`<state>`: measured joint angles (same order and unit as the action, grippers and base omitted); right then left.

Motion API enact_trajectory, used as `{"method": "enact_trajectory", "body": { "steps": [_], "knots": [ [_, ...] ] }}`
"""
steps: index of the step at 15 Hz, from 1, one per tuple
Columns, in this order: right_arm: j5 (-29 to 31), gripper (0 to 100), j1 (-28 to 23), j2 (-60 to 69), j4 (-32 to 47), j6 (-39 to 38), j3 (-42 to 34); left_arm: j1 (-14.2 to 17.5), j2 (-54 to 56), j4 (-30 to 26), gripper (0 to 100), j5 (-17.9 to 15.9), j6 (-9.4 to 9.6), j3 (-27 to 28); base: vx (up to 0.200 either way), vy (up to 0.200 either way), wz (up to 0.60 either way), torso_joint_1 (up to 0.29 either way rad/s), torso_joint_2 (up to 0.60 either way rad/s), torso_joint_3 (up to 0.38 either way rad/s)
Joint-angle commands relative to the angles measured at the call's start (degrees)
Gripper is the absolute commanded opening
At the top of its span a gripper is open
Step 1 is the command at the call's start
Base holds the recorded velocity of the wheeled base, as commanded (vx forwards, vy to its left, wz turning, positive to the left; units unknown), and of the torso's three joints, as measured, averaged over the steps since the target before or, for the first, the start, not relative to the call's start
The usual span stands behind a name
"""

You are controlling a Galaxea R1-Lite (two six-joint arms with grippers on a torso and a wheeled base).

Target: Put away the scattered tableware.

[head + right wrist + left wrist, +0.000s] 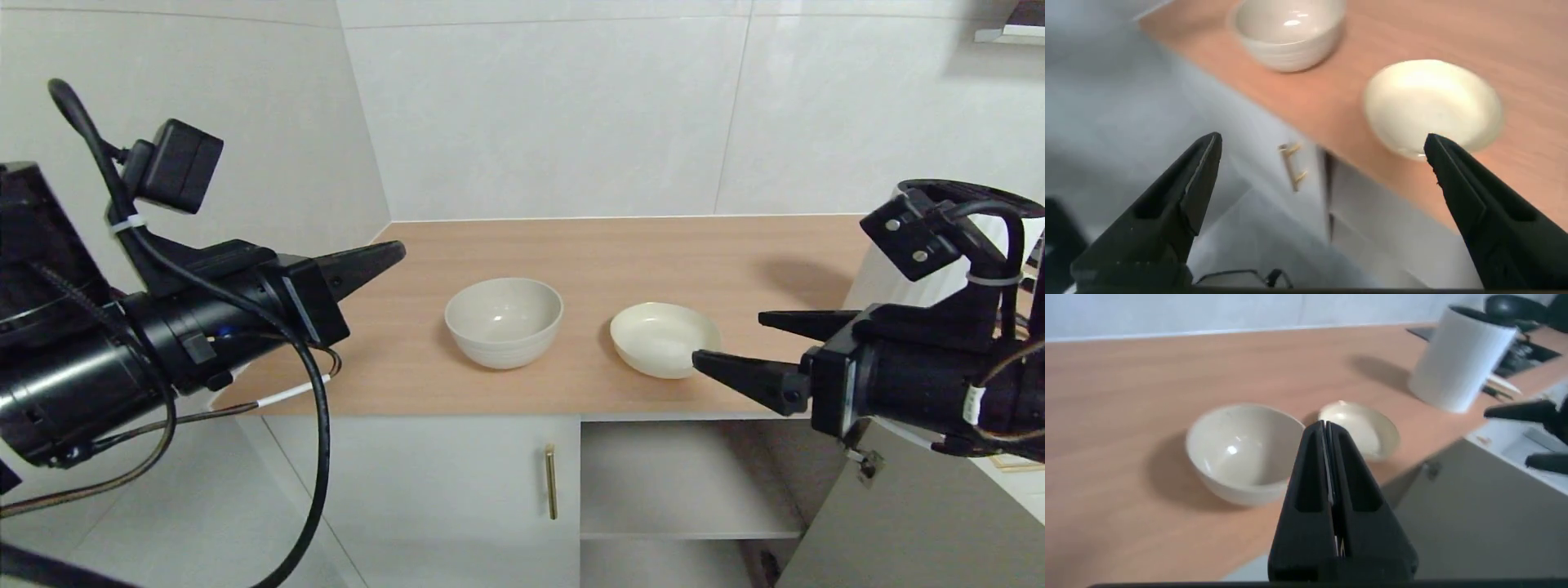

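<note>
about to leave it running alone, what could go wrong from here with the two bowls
1. The shallow bowl sits near the front edge of the counter. The right gripper, jaws open and pointing toward it, might shove it instead of gripping it.
2. Its smooth rim may slip from the narrow, pointed jaws.
3. The left gripper has its jaws shut. Going for the deep bowl like that would likely just push it.

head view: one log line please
left jaws shut | right jaws open near shallow cream ceramic dish | deep grey-white ceramic bowl on wooden counter
</note>
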<state>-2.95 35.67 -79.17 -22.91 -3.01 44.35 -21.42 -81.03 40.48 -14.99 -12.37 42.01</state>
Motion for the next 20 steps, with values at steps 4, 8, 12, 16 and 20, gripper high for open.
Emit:
{"method": "enact_trajectory", "body": {
  "steps": [4,8,12,16,20],
  "knots": [
    [12.8,100,-4.4,-14.0,7.8,-8.0,16.0,4.5,-4.2,-20.3,0,1.5,-1.43,13.6,0.000,0.000,0.00,0.000,0.00,0.000],
    [15.7,100,-7.5,-18.5,10.3,-11.6,19.7,4.7,-10.5,-37.1,0,5.1,-4.41,26.3,0.000,0.000,0.00,0.000,0.00,0.000],
    [17.6,100,-8.3,-18.1,10.2,-11.8,19.7,3.8,-17.1,-45.1,0,15.9,-4.24,36.4,0.000,0.000,0.00,0.000,0.00,0.000],
    [17.6,100,-8.3,-18.5,10.1,-11.8,19.5,3.2,-18.0,-45.1,0,15.9,-3.80,37.5,0.000,0.000,0.00,0.000,0.00,0.000],
    [17.6,100,-8.2,-18.7,10.1,-11.8,19.5,3.3,-19.6,-45.1,100,15.9,-1.86,37.9,0.000,0.000,0.00,0.000,0.00,0.000]
  ]
}}
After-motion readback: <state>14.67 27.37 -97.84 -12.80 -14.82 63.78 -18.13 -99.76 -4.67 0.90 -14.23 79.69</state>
